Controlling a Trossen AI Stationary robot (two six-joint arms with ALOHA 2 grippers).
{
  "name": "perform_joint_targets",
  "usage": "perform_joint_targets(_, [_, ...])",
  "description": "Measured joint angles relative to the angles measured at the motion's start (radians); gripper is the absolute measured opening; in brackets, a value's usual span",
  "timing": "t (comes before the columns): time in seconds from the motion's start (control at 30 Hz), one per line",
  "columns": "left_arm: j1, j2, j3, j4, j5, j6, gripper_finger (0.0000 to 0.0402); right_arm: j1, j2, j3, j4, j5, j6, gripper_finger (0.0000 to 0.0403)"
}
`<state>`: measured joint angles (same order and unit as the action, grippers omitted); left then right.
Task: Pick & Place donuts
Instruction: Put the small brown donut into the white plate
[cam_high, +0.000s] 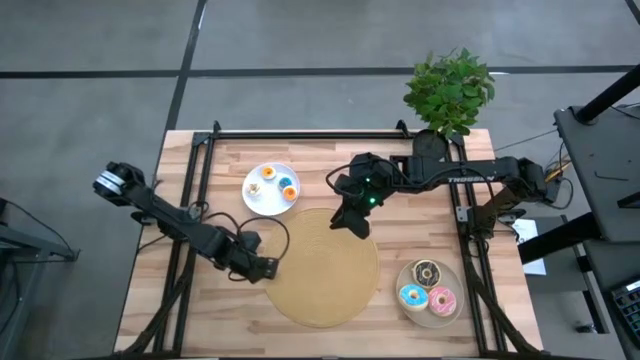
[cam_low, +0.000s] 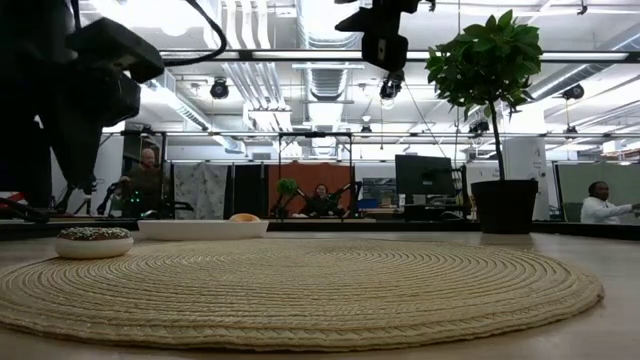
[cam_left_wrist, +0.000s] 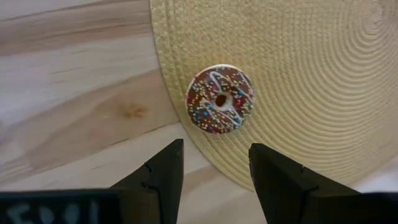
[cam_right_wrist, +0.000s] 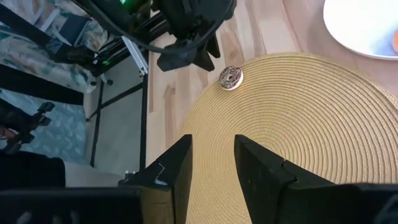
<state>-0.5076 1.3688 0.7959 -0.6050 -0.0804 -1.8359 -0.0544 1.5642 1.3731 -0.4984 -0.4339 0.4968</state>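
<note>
- Left gripper: fingers apart, empty, above the brown donut lying just ahead on the mat edge
- Right gripper: fingers narrowly apart, empty, over the mat; that donut lies well ahead

A robotics lab: exposed ceiling ducts, a monitor and seated people behind the wooden table.

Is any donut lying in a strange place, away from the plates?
Yes. One chocolate donut with sprinkles lies flat at the edge of the woven mat, not on a plate, just ahead of the open left hand.
</note>
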Motion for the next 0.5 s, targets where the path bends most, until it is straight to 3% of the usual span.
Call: perform_joint_targets(0.5, [0.004, 0.074, 0.0, 0.009, -0.018, -0.006, 0.0154, 0.0, 0.0, 0.0, 0.002, 0.019, -0.001, 0.0106])
